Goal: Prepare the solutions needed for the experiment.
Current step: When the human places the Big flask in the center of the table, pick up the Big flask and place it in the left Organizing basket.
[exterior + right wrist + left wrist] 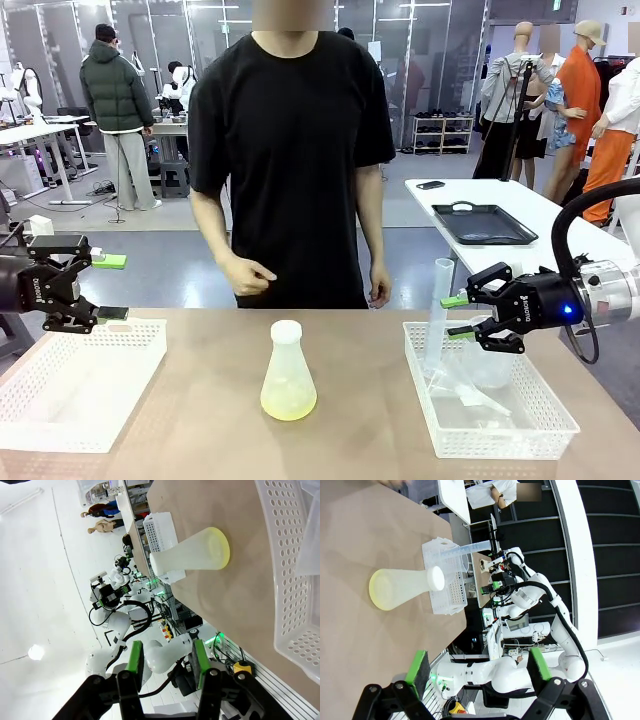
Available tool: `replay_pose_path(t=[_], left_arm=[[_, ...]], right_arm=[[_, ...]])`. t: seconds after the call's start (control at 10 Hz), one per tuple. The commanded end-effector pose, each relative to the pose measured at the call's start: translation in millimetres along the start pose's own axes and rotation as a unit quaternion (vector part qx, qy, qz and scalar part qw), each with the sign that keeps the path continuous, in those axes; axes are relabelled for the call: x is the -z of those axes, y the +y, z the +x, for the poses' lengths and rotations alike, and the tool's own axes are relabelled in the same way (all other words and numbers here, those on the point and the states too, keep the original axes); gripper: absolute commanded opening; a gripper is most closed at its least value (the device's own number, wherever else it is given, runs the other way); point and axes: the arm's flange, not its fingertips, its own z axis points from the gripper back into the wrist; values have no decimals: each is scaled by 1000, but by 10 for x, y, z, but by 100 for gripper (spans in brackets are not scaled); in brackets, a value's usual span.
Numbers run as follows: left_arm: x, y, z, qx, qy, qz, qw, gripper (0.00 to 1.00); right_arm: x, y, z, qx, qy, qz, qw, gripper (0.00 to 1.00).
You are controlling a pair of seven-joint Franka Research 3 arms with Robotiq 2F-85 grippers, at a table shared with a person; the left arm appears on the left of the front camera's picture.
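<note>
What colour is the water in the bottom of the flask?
Pale yellow liquid, clearest in the front view.

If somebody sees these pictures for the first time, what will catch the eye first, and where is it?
First the frosted conical flask in the middle of the table, with pale yellow liquid at its base. Then the two grippers: the left gripper open by the left white basket, and the right gripper over the right basket, where a graduated cylinder leans.

Brown table [360, 440]: left basket [60, 435], flask [288, 375], right basket [510, 440]
</note>
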Motion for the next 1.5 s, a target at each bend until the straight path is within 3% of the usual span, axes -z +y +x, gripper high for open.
replay_pose_path(t=[0.0,0.2,0.3,0.4,0.5,0.7,0.9,1.0,1.4], left_arm=[[28,-26,-1,-2,-7,-16,1000,100],[0,0,0,0,0,0,1000,100],[96,32,177,50,-11,54,997,100],[180,40,315,157,-19,89,983,100],[203,38,443,252,-37,100,962,100],[213,-22,570,344,-19,75,936,100],[236,52,673,333,39,88,938,100],[175,-133,554,338,2,82,938,100],[175,-133,554,338,2,82,938,100]], right_arm=[[-19,24,2,-2,5,-4,1000,51],[-19,24,2,-2,5,-4,1000,51],[-19,24,2,-2,5,-4,1000,51],[-19,24,2,-2,5,-4,1000,51],[-19,24,2,-2,5,-4,1000,51],[-19,24,2,-2,5,-4,1000,51],[-19,24,2,-2,5,-4,1000,51],[-19,24,2,-2,5,-4,1000,51],[-19,24,2,-2,5,-4,1000,51]])
